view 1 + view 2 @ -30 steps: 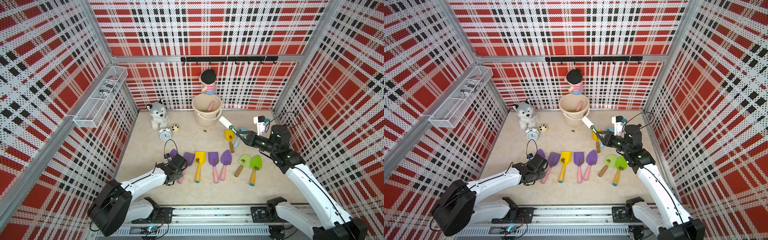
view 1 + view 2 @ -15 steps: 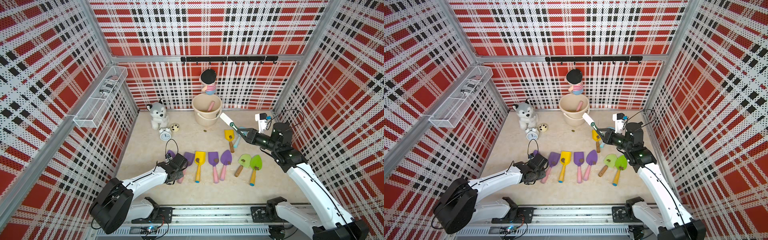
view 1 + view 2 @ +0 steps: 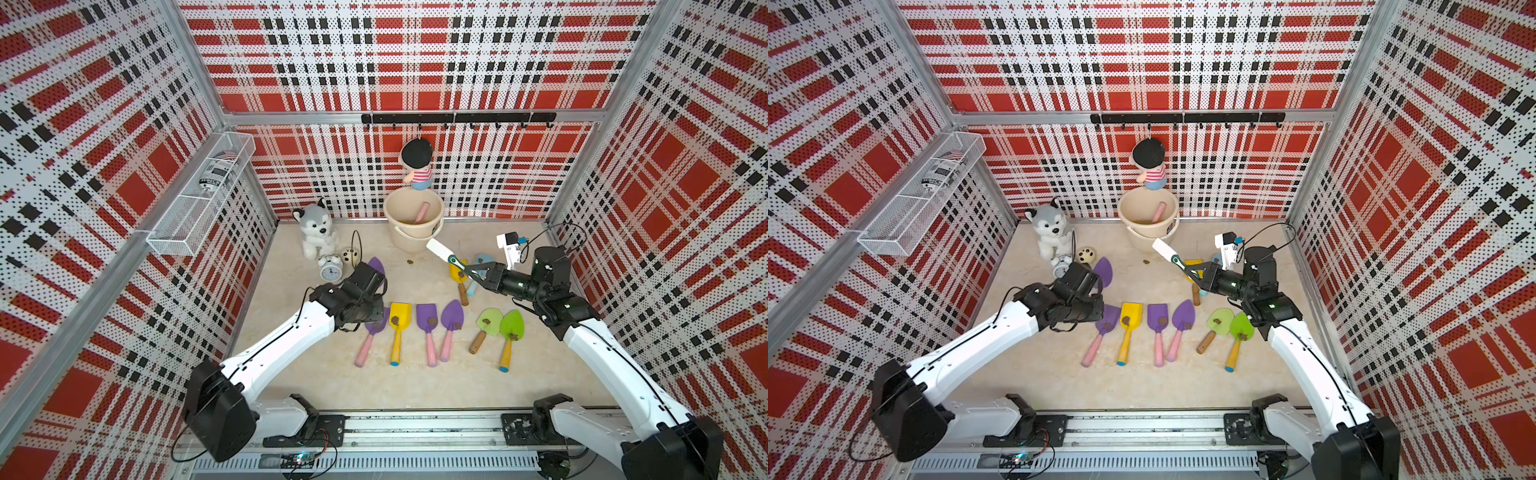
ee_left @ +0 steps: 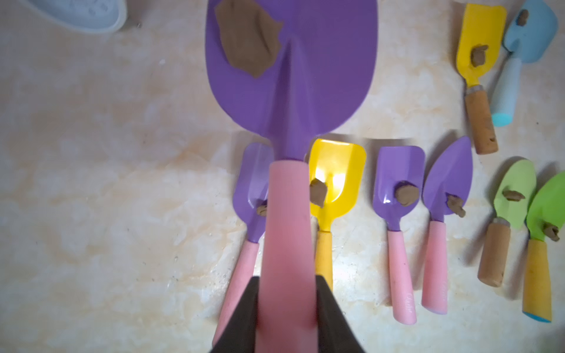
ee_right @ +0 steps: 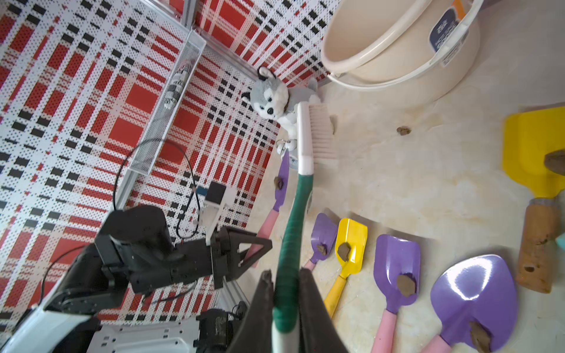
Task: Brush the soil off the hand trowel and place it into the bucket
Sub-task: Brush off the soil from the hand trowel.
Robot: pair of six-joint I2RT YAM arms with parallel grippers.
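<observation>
**Hand trowel (image 4: 290, 76) held up in my left gripper (image 4: 287, 279), soil (image 4: 247, 42) on the blade**

The left wrist camera gives me the purple blade and pink handle close up. The black jaws are clamped narrow on the handle, and one flat brown lump sits on the blade to one side of the rib. Beneath it the row of trowels (image 4: 336, 177) lies on the floor, each with its own small lump. Both top views show only the tip of the trowel (image 3: 376, 266) poking past the gripper near the alarm clock (image 3: 331, 272), and I cannot make out the lump there. The right wrist camera catches the same trowel edge-on, with the lump a dark spot on it.

My right gripper (image 5: 284, 275) is closed tight on the green handle of the brush (image 5: 305, 137). Its white bristle head points forward, apart from the trowel. In a top view that head hangs just in front of the bucket (image 3: 411, 241), which stands by the back wall with a pink handle (image 3: 423, 210) leaning inside. The right wrist camera shows the bucket's dark label (image 5: 446, 30) but not that handle. One loose crumb (image 3: 409, 262) lies on the floor near the bucket.

A second ago the trowel lay at the left end of the row with my left gripper low over it. Now both sit farther back, and the trowel is off the floor. The brush is about where it was.
</observation>
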